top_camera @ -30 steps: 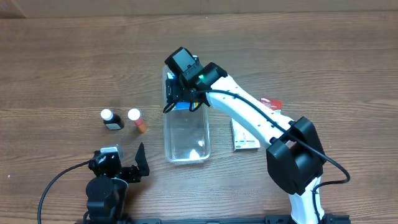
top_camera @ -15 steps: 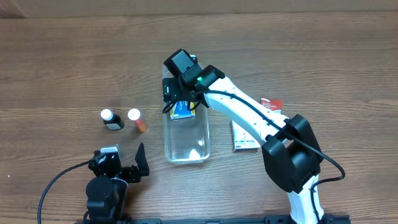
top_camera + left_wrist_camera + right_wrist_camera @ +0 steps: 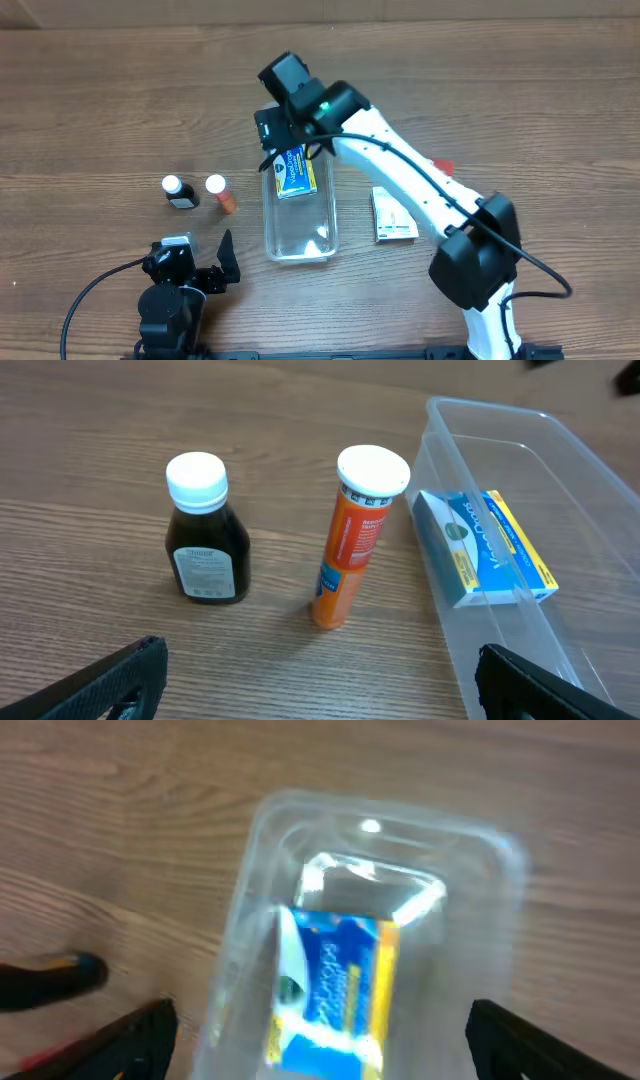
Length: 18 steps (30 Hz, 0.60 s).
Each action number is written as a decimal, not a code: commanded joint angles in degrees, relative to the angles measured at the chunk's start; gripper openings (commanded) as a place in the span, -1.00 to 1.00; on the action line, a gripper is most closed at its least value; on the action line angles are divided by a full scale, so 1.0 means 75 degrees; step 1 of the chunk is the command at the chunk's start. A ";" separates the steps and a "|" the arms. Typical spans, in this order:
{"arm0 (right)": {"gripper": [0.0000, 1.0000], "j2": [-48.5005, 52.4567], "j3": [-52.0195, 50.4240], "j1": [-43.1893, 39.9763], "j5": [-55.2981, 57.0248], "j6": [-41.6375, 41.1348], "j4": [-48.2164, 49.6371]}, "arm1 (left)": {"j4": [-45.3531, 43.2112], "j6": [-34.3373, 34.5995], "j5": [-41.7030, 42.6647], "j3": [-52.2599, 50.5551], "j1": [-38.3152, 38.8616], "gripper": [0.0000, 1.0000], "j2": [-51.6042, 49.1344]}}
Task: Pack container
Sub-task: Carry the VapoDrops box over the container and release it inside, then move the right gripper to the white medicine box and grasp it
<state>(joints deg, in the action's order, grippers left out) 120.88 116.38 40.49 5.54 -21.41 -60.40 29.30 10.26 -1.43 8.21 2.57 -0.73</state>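
Note:
The clear container (image 3: pixel 300 225) lies lengthwise in the middle of the table. A blue and yellow box (image 3: pixel 295 170) lies flat inside its far half. My right gripper (image 3: pixel 287 135) is open and empty above the container's far end. In the right wrist view the box (image 3: pixel 335 985) lies in the container (image 3: pixel 480 890) below the open gripper (image 3: pixel 325 1040), blurred by motion. My left gripper (image 3: pixel 215 265) is open and empty at the table's front left. In the left wrist view the gripper (image 3: pixel 325 690) faces the bottle and the orange tube, with the container (image 3: pixel 570 470) off to the right.
A dark bottle with a white cap (image 3: pixel 180 192) (image 3: pixel 205 545) and an orange tube with a white cap (image 3: pixel 222 194) (image 3: pixel 355 540) stand left of the container. A white flat box (image 3: pixel 393 215) lies to its right. A red packet (image 3: pixel 443 167) shows partly behind the right arm.
My right gripper has let go of the blue box in the container and drawn back towards the far end. The box now lies uncovered. The left arm has not moved.

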 commanded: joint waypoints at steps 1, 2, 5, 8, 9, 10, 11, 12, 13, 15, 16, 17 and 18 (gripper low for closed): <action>0.94 -0.1049 0.0551 -0.0475 0.0376 0.0041 -0.0924 | 0.0006 -0.0143 0.0085 -0.0017 -0.0038 1.00 0.0067; 0.97 -0.1189 0.0551 -0.0638 0.0373 0.0023 -0.1303 | 0.0006 -0.0143 0.0085 -0.0017 -0.0038 1.00 0.0067; 1.00 -0.1367 0.0548 -0.1221 0.0358 0.0026 -0.2524 | 0.0006 -0.0143 0.0085 -0.0017 -0.0038 1.00 0.0067; 1.00 -0.1358 0.0268 -0.1886 0.0067 0.0035 -0.3471 | 0.0006 -0.0143 0.0085 -0.0017 -0.0038 1.00 0.0067; 1.00 -0.1358 0.0070 -0.2069 -0.0093 0.0070 -0.3622 | 0.0006 -0.0143 0.0085 -0.0017 -0.0038 1.00 0.0067; 1.00 -0.1358 -0.0140 -0.2209 -0.0221 0.0067 -0.3698 | 0.0006 -0.0143 0.0085 -0.0017 -0.0038 1.00 0.0067; 1.00 -0.1358 -0.0396 -0.2337 -0.0364 0.0067 -0.3727 | 0.0006 -0.0143 0.0085 -0.0017 -0.0038 1.00 0.0067; 1.00 -0.1358 -0.0673 -0.2433 -0.0495 0.0067 -0.3704 | 0.0006 -0.0143 0.0085 -0.0017 -0.0038 1.00 0.0067; 1.00 -0.1358 -0.0997 -0.2503 -0.0606 0.0067 -0.3660 | 0.0006 -0.0143 0.0085 -0.0017 -0.0038 1.00 0.0067; 1.00 -0.1358 -0.1763 -0.2538 -0.0854 0.0192 -0.3416 | 0.0006 -0.0143 0.0085 -0.0017 -0.0038 1.00 0.0067; 1.00 -0.1358 -0.2113 -0.2538 -0.1023 0.0364 -0.3241 | 0.0006 -0.0143 0.0085 -0.0017 -0.0038 1.00 0.0067; 1.00 -0.1358 -0.2541 -0.2498 -0.1285 0.0632 -0.2984 | 0.0006 -0.0143 0.0085 -0.0017 -0.0038 1.00 0.0067; 1.00 -0.1358 -0.2952 -0.2439 -0.1460 0.0787 -0.2719 | 0.0006 -0.0143 0.0085 -0.0017 -0.0038 1.00 0.0067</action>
<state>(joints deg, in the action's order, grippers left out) 110.43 102.04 21.10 0.86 -20.01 -84.31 29.28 10.26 -1.41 8.21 2.57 -0.73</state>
